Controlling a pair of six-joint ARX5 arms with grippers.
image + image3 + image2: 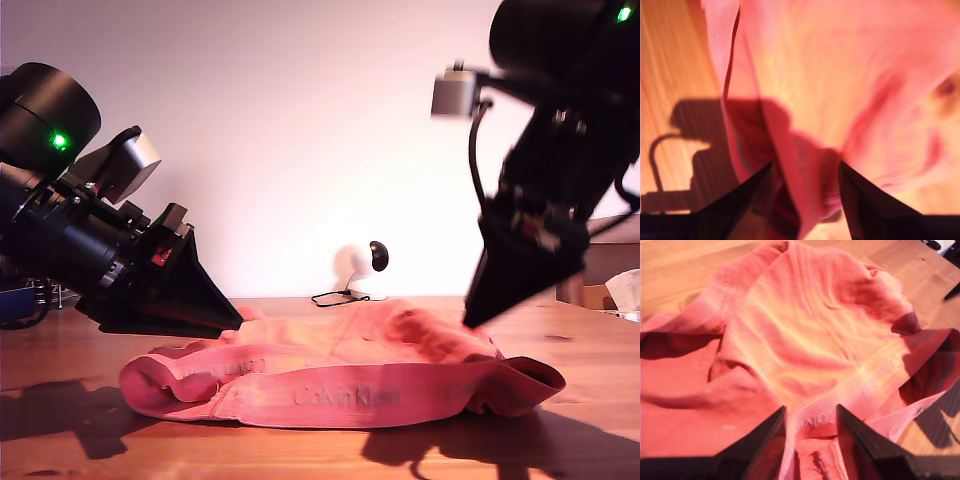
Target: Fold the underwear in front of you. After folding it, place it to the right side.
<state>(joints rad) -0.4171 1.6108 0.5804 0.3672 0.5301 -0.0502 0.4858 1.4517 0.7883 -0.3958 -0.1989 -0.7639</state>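
The coral-red underwear (340, 385) lies spread on the wooden table (590, 440), its paler waistband with grey lettering facing the camera. My first gripper (232, 318) comes in from the exterior view's left and is shut on the cloth near the waistband (811, 412), with a bunch of fabric (800, 330) between its dark fingers (765, 440). My second gripper (475, 320) reaches down from the exterior view's right and is shut on a raised fold of the underwear (850, 65), seen pinched at its tips (805, 167).
A small webcam on a stand (378, 257) with a black cable sits at the back of the table by the wall. A cardboard box (598, 296) and something white (628, 288) stand at the exterior view's right edge. Arm shadows fall on the table front.
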